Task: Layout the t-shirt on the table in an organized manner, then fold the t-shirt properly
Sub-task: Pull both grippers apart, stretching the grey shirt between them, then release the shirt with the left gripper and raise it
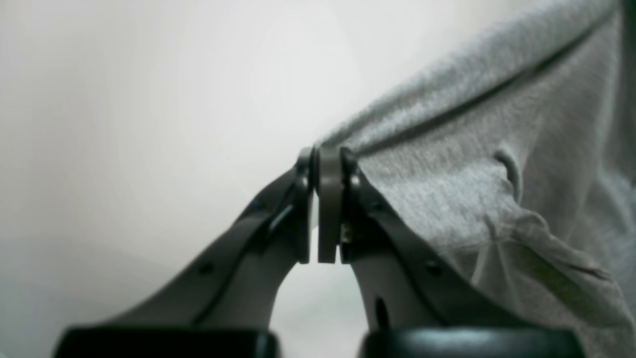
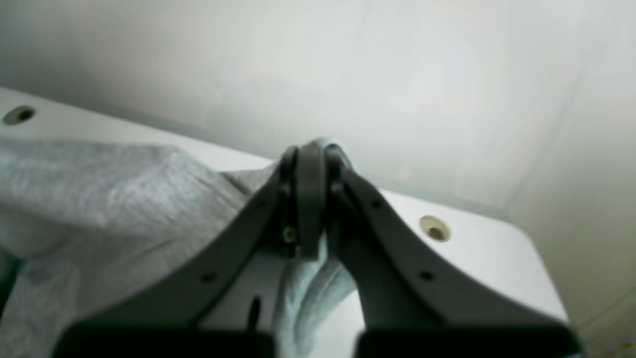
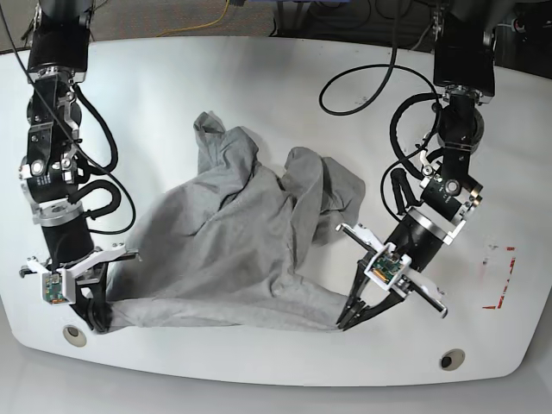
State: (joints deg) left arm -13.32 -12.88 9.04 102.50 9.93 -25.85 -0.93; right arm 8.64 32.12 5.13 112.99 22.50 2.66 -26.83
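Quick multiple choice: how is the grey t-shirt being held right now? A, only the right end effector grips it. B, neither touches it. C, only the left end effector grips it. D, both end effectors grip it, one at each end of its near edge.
D: the left end effector and the right end effector are each shut on a corner of the t-shirt, its edge stretched between them.

My dark grey plastic fingers (image 1: 329, 199) meet a heather-grey cotton t-shirt (image 3: 233, 250) on a glossy white table (image 3: 285, 86) with a red outline mark (image 3: 500, 278) at right.
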